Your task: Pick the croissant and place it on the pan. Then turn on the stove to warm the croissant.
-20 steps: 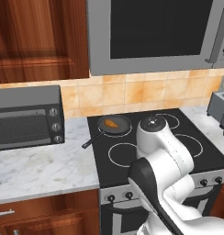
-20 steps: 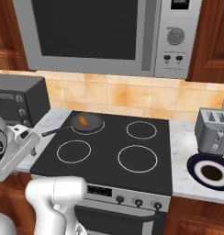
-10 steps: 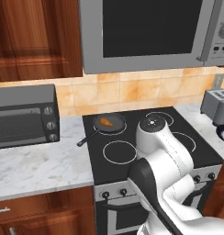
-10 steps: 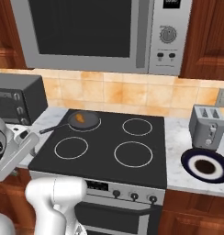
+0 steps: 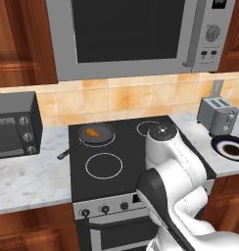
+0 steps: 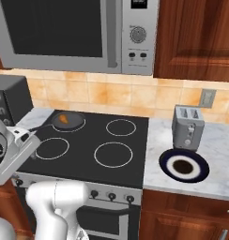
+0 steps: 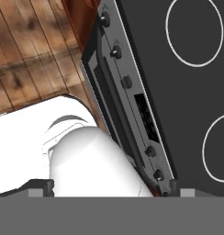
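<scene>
The orange-brown croissant [image 5: 92, 132] [image 6: 63, 119] lies inside the small black pan [image 5: 103, 135] [image 6: 74, 122], which sits on the back left burner of the stove [image 5: 126, 162] [image 6: 86, 136] with its thin handle pointing front-left. My gripper [image 7: 111, 187] is open with nothing between its dark fingertips [image 7: 48, 185]. It hangs low in front of the stove [image 7: 178, 92], looking down along the silver front panel with its small black knobs [image 7: 115, 52] [image 5: 105, 209] [image 6: 111, 197].
A grey toaster oven [image 5: 13, 125] stands left of the stove and a grey microwave [image 5: 126, 34] hangs above it. To the right on the marble counter [image 6: 215, 154] are a silver toaster [image 6: 187, 126] and a dark plate with a white ring inside its dark blue rim [image 6: 184, 166]. Wooden floor [image 7: 26, 55] lies below.
The whole picture has slid leftward in both base views, so the camera has moved right. The croissant stays in the pan and the arm keeps its pose.
</scene>
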### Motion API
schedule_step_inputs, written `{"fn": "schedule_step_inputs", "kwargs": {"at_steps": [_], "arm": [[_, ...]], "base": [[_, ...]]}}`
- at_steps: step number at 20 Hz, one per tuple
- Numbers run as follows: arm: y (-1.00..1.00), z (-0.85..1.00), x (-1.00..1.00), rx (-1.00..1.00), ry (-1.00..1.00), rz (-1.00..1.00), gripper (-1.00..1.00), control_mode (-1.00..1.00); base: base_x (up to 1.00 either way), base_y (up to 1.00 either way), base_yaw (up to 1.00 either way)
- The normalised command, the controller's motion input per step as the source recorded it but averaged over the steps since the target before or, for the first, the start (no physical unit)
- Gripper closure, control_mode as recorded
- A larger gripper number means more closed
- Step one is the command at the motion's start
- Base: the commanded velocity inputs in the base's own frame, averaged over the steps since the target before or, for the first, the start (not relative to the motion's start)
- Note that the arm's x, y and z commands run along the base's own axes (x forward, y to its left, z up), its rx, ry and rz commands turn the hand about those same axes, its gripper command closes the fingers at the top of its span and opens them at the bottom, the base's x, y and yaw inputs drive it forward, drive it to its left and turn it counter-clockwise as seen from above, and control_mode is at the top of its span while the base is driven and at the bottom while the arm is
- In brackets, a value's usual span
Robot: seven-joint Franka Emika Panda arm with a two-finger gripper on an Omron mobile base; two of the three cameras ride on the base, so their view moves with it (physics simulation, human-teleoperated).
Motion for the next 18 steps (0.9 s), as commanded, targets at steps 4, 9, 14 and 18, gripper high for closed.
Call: {"fn": "schedule_step_inputs", "kwargs": {"at_steps": [4, 9, 14, 18], "arm": [[0.0, 0.0, 0.0, 0.0, 0.0, 0.0, -1.0, 1.0], [0.0, 0.0, 0.0, 0.0, 0.0, 0.0, -1.0, 1.0], [0.0, 0.0, 0.0, 0.0, 0.0, 0.0, -1.0, 1.0], [0.0, -0.01, 0.0, 0.0, 0.0, 0.0, -1.0, -1.0]], "base": [[-0.03, -0.29, 0.0], [0.0, -0.12, 0.0], [0.0, -0.13, 0.0], [0.0, -0.05, 0.0]]}}
